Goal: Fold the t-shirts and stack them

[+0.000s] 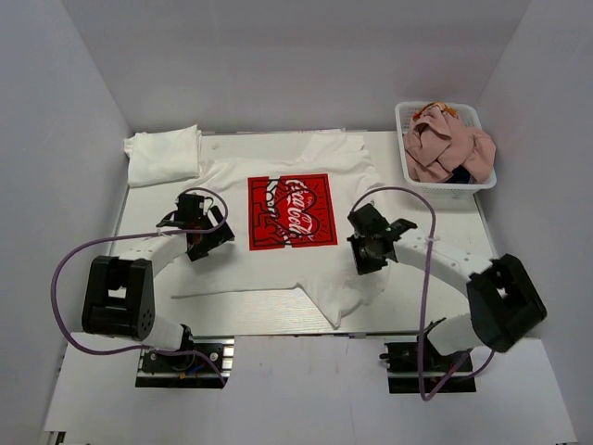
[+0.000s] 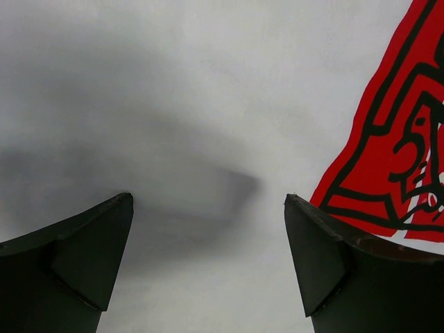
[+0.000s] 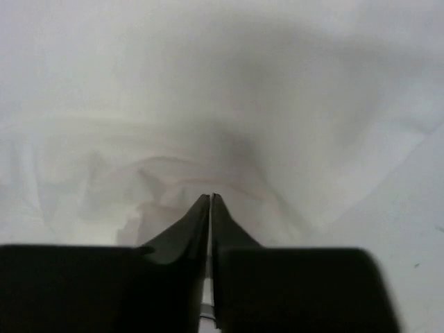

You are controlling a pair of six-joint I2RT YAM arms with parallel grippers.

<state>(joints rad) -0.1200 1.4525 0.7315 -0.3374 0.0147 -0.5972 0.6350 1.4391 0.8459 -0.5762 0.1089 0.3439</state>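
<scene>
**Both tools at the printed t-shirt, spread flat on the desk.**
The left tool stands wide open over white cloth beside the red print. The right tool is closed, pinching puckered cloth near the shirt's right edge. A folded white t-shirt lies at the far-left corner. At far right, a pink t-shirt fills the basket.

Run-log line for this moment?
left gripper: open over Coca-Cola shirt | right gripper: shut on its cloth | folded white shirt: far-left corner
</scene>
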